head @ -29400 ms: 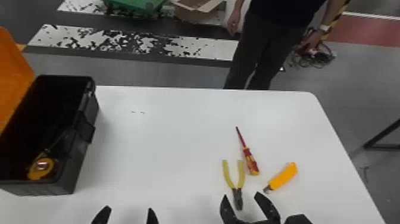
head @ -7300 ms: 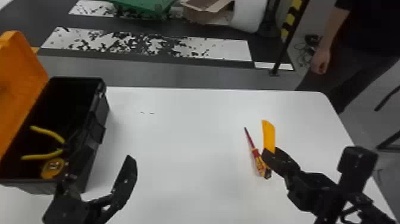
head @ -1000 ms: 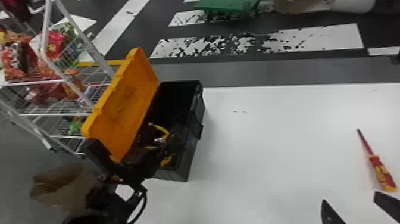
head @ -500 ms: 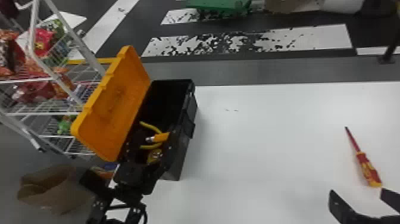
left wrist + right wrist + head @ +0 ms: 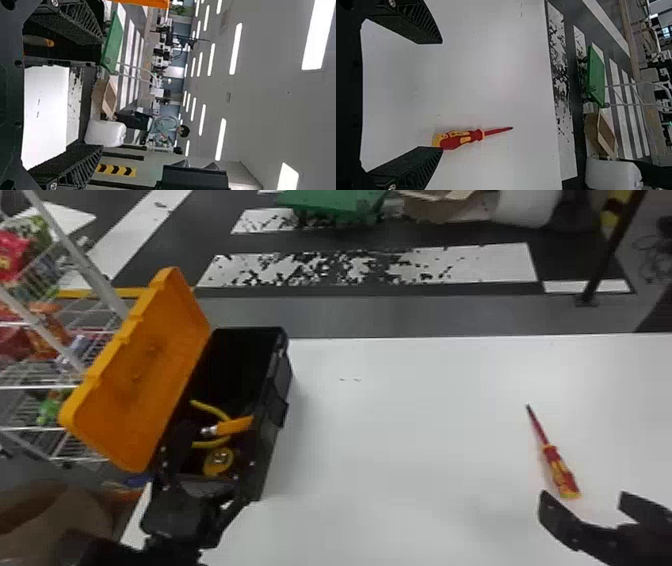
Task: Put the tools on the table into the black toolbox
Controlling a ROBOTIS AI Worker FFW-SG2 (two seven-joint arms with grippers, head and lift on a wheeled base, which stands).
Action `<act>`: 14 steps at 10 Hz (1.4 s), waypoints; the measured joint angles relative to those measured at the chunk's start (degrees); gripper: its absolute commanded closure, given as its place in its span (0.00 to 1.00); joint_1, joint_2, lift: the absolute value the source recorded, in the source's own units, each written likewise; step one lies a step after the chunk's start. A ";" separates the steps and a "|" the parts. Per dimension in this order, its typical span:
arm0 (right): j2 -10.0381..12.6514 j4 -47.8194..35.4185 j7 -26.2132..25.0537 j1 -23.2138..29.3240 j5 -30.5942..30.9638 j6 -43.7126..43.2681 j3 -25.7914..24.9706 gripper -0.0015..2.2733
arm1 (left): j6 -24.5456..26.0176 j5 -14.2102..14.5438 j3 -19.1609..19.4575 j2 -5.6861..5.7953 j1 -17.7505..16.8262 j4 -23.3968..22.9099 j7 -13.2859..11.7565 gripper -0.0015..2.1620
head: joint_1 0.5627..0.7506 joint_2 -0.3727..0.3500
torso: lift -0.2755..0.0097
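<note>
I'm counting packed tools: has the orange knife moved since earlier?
Yes, leftward: the orange knife lay on the table, right of the black toolbox, and is now inside it.

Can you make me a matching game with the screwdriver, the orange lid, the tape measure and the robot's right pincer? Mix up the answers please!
Things:
1. screwdriver
2. lid
3. tape measure
4. right pincer

Where or how:
A. inside the black toolbox
B. black, with its two fingers apart
C. lying on the white table
D. orange, tipped open

Right pairs: 1-C, 2-D, 3-A, 4-B
</note>
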 measured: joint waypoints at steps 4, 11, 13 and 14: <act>0.00 0.26 -1.34 -4.14 -0.19 6.64 -3.51 0.02 | -9.99 -2.69 -3.93 0.95 1.01 4.50 0.96 0.03 | 0.70 0.59 | 0.70; 0.00 7.36 -6.16 -14.31 0.06 14.46 -4.42 0.02 | -12.88 -5.03 -8.00 2.11 0.79 7.93 1.90 0.03 | 0.70 0.44 | 0.70; 0.00 10.03 -7.30 -16.95 0.35 15.40 -4.17 0.02 | -13.14 -5.20 -8.85 2.71 0.55 8.09 2.06 0.03 | 0.70 0.42 | 0.70; 0.00 11.21 -7.62 -18.14 0.52 15.94 -4.10 0.02 | -13.15 -5.22 -9.31 3.12 0.32 8.35 2.28 0.03 | 0.70 0.41 | 0.70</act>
